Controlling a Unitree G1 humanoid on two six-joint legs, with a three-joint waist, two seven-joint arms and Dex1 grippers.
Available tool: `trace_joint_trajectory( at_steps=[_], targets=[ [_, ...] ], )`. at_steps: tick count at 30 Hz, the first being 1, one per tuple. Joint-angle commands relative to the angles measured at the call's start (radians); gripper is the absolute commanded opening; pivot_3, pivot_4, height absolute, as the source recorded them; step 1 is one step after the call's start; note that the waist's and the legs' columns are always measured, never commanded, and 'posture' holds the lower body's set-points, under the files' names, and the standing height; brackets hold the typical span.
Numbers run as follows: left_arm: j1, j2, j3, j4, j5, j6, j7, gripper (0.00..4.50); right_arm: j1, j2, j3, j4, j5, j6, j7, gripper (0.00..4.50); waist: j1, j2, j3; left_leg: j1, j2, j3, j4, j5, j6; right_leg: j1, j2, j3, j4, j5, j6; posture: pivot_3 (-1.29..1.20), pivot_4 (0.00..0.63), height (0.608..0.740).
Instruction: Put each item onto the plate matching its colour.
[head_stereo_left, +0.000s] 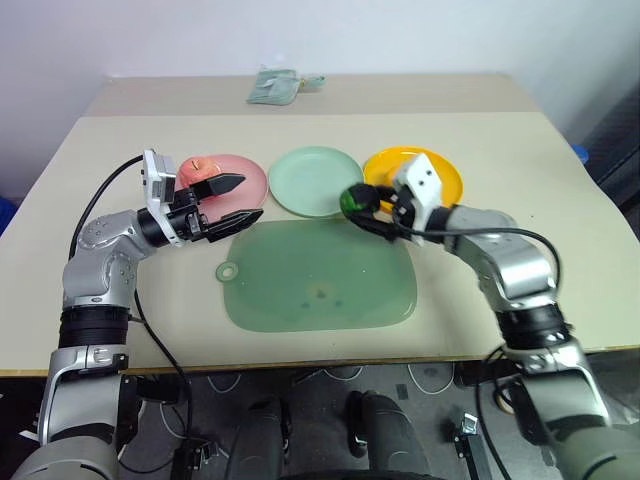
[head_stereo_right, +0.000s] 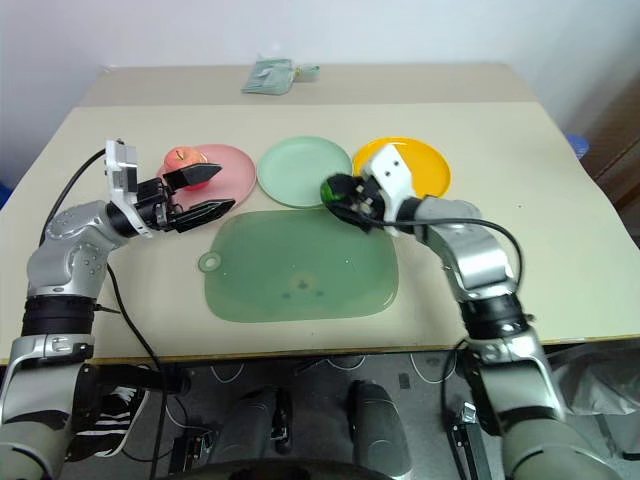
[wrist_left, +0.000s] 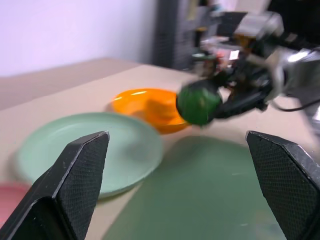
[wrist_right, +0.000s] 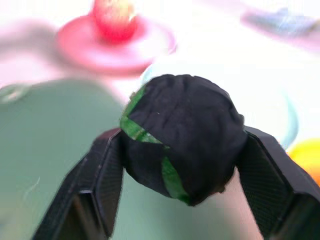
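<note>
Between the mint green plate (head_stereo_left: 315, 180) and the yellow-orange plate (head_stereo_left: 440, 173), just past the far edge of the green mat (head_stereo_left: 320, 277), the dark green-and-black lumpy object (head_stereo_left: 354, 200) sits clamped in the right gripper (head_stereo_left: 370, 211), raised off the worktop (head_stereo_left: 560, 230). In the right wrist view both black fingers (wrist_right: 102, 175) press against its sides. Nothing lies on the yellow-orange plate. On the pink plate (head_stereo_right: 232, 165) rests the pink-red apple (head_stereo_right: 181, 157). Near that plate's front rim hangs the left gripper (head_stereo_left: 238, 200), its jaws spread wide and holding nothing, pointing toward the right gripper. At the worktop's far edge lies a crumpled pale green cloth (head_stereo_left: 274, 85).
</note>
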Motion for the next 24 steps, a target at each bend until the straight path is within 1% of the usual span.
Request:
trace_joint_trajectory(
  at_steps=[1,3,6,8,10,11,14,17,19,21,22,24],
  targets=[
    [0.003,-0.005,0.017,-0.025,0.019,-0.031,0.046,4.5,-0.148,0.116,0.0,0.276,-0.077,-0.181,-0.138,3.23,0.001,0.0,0.0,0.0,0.0,0.0,0.0,0.0,0.0,0.0,0.0,0.0,0.0,0.0,0.0,0.0,0.15,0.74],
    [0.016,-0.009,0.014,-0.048,0.017,-0.028,0.054,4.5,-0.224,0.166,-0.008,0.439,-0.104,-0.265,-0.18,3.23,0.002,0.0,0.0,-0.001,-0.001,0.001,0.0,0.0,0.0,0.0,-0.001,0.0,0.0,0.0,0.0,0.0,0.15,0.74],
    [0.046,-0.005,0.016,-0.092,0.004,-0.004,0.061,4.5,-0.296,0.199,-0.013,0.646,-0.123,-0.362,-0.179,3.23,0.005,0.0,0.0,-0.001,-0.001,0.001,0.0,0.0,0.0,0.0,-0.002,0.0,0.0,0.0,0.0,0.0,0.15,0.74],
    [0.068,0.0,0.024,-0.126,-0.007,0.003,0.064,4.5,-0.323,0.21,-0.022,0.728,-0.115,-0.383,-0.155,3.75,0.005,0.0,0.0,-0.001,-0.001,0.001,0.0,0.0,0.0,0.0,-0.002,0.0,-0.001,0.0,0.0,0.0,0.15,0.74],
    [0.085,0.005,0.034,-0.157,-0.025,0.026,0.067,4.5,-0.328,0.207,-0.017,0.747,-0.121,-0.405,-0.121,4.43,0.002,0.0,0.0,-0.001,-0.001,0.001,-0.001,0.0,0.0,0.0,-0.002,0.0,-0.001,0.0,0.0,0.0,0.15,0.74],
    [0.092,0.007,0.036,-0.171,-0.033,0.041,0.068,4.5,-0.325,0.204,-0.02,0.74,-0.119,-0.416,-0.107,4.43,0.0,0.0,0.0,-0.001,-0.001,0.001,-0.001,0.0,0.0,0.0,-0.002,0.0,-0.001,0.0,0.0,0.0,0.15,0.74],
    [0.112,0.004,0.043,-0.204,-0.05,0.046,0.067,4.5,-0.302,0.187,-0.049,0.667,-0.093,-0.462,-0.083,4.43,-0.003,0.001,0.0,-0.001,0.0,0.001,-0.001,0.0,0.0,0.0,-0.002,0.0,0.0,0.0,0.0,0.0,0.15,0.74],
    [0.141,0.004,0.056,-0.258,-0.112,0.08,0.033,4.5,-0.189,0.15,-0.108,0.449,0.03,-0.426,0.051,4.43,0.0,0.001,0.0,0.0,0.0,0.0,-0.001,0.0,0.0,0.0,-0.002,0.0,0.0,0.0,0.0,0.0,0.15,0.74],
    [0.161,0.019,0.059,-0.285,-0.147,0.125,0.012,4.5,-0.068,0.098,-0.121,0.26,0.093,-0.378,0.134,4.43,0.005,0.001,0.0,0.0,0.0,0.0,-0.001,0.0,0.0,0.001,-0.002,0.0,0.0,0.0,0.0,0.0,0.15,0.74],
    [0.17,0.032,0.061,-0.299,-0.185,0.177,-0.009,4.5,0.058,0.028,-0.123,0.077,0.127,-0.33,0.186,4.43,0.009,0.001,0.0,-0.001,0.0,-0.001,-0.001,0.0,0.0,0.001,-0.003,-0.001,-0.001,0.0,0.0,0.0,0.15,0.74],
    [0.171,0.04,0.061,-0.297,-0.195,0.191,-0.026,4.5,0.119,-0.008,-0.136,-0.021,0.182,-0.274,0.22,4.43,0.009,0.001,0.0,-0.001,-0.001,-0.001,-0.001,0.0,0.0,0.001,-0.003,-0.001,-0.001,0.0,0.0,0.0,0.15,0.74],
    [0.176,0.048,0.052,-0.302,-0.201,0.2,-0.052,4.5,0.216,-0.078,-0.164,-0.168,0.24,-0.21,0.247,4.43,0.006,0.001,0.0,-0.001,-0.001,-0.001,0.0,0.0,0.0,0.001,-0.003,-0.001,-0.001,0.0,0.0,0.0,0.15,0.74]
  ],
)
